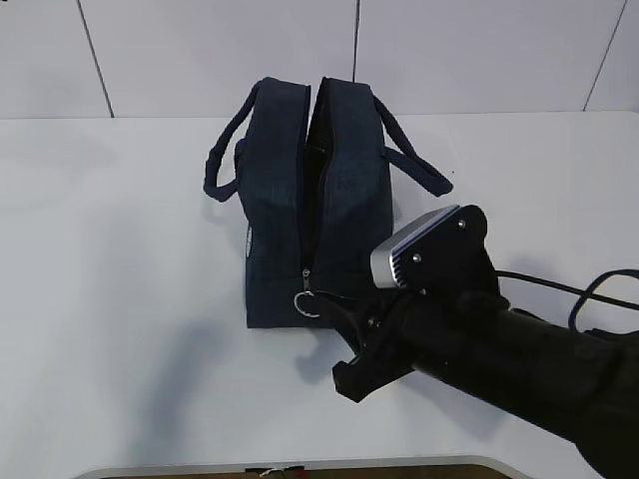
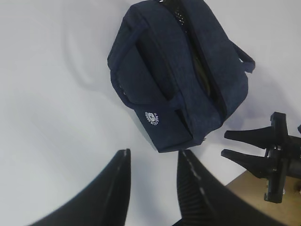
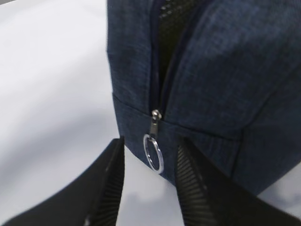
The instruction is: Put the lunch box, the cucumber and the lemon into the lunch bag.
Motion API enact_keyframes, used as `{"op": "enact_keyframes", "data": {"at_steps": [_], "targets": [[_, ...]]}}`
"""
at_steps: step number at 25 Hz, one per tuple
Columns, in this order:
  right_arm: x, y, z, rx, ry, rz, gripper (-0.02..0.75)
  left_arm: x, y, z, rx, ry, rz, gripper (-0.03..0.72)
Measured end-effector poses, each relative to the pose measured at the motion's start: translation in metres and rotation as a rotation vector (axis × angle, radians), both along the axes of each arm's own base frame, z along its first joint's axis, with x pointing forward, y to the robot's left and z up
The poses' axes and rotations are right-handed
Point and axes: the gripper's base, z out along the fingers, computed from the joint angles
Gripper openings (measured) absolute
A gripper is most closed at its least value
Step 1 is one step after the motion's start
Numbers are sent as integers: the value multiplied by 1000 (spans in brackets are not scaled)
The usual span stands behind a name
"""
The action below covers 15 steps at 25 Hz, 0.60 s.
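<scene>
The right gripper [image 3: 149, 176] sits at the near end of the lunch bag [image 1: 310, 200], its fingers [image 3: 110, 183] spread apart on either side of the metal ring pull [image 3: 154, 153], not closed on it. The ring hangs from the zipper slider low on the bag's end wall; the zipper above it gapes open. The left gripper [image 2: 153, 181] hovers clear of the bag, jaws parted and empty. The navy bag stands upright on the white table [image 1: 110, 299].
</scene>
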Motion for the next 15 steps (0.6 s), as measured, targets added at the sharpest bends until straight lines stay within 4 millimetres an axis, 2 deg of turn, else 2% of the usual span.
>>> {"op": "enact_keyframes", "data": {"at_steps": [15], "targets": [[7, 4, -44, 0, 25, -17, 300, 0, 0, 0, 0, 0, 0, 239]]}}
